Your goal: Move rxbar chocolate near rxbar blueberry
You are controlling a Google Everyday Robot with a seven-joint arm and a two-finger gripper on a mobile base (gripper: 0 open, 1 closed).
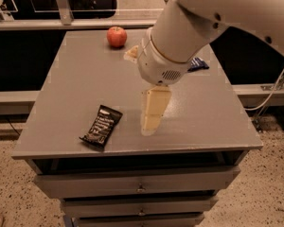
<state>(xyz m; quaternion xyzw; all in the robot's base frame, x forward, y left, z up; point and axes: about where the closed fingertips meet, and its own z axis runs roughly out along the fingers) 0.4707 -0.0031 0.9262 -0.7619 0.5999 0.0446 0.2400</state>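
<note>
The gripper (151, 122) hangs pointing down over the front half of the bench (80, 79), a little right of the middle, its pale tip low over the grey top. Whether it is spread or pressed together cannot be told from this angle, and nothing can be seen held in it. Just to its left, apart from it, the rxbar chocolate (101, 126) lies flat near the front edge, toward the front left corner, its black wrapper turned at a slant to that edge.

Above the gripper, the thick white arm (180, 37) rises toward the back right. Behind it, the rxbar blueberry (199, 64) shows as a dark blue end near the right edge, mostly hidden by the arm and well apart from the black bar. A small pale thing (131, 53) peeks out at the arm's left side. A red apple (116, 36) sits near the back edge. Drawers (139, 183) lie under the bench top.
</note>
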